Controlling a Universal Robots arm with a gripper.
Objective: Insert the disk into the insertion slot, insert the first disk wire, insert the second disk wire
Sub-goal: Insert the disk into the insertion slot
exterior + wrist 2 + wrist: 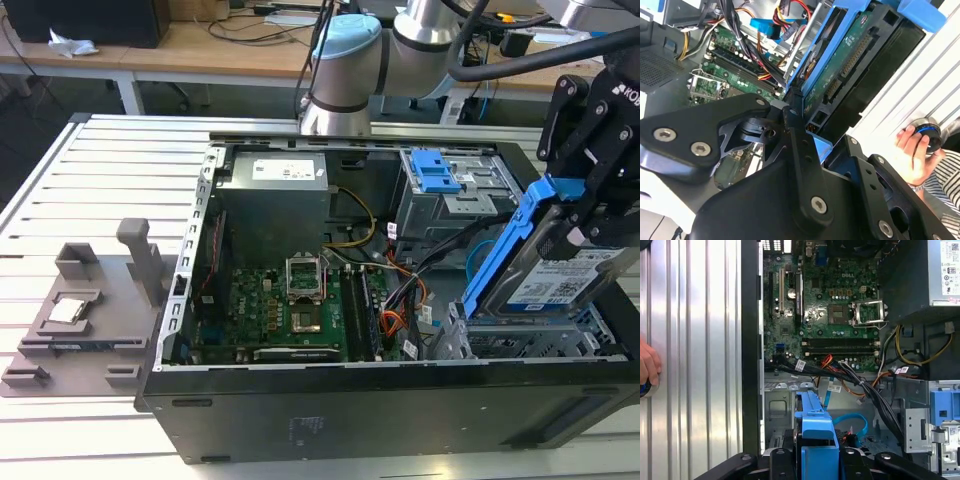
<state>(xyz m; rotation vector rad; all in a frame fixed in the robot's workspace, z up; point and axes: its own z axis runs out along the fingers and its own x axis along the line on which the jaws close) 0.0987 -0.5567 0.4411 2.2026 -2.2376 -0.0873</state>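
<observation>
My gripper [582,222] is shut on the disk [562,275], a silver drive with a white label in a bright blue carrier [505,245]. The disk hangs tilted, its lower edge just above the insertion slot [530,343], a silver perforated cage at the case's front corner on the exterior view's right. The second wrist view shows the disk's green circuit side [850,65]. In the first wrist view the blue carrier [815,422] sits over the cage [779,407]. The first disk wire [841,381], a red-orange-black bundle, and the second disk wire [856,421], a light-blue loop, lie loose beside the cage.
The open computer case [300,400] lies on a slatted metal table [110,160], with motherboard [290,310], power supply [275,190] and a taller grey bay with a blue latch [435,172]. A grey fixture [85,310] sits outside. A person's hand [912,145] rests on the table by the case.
</observation>
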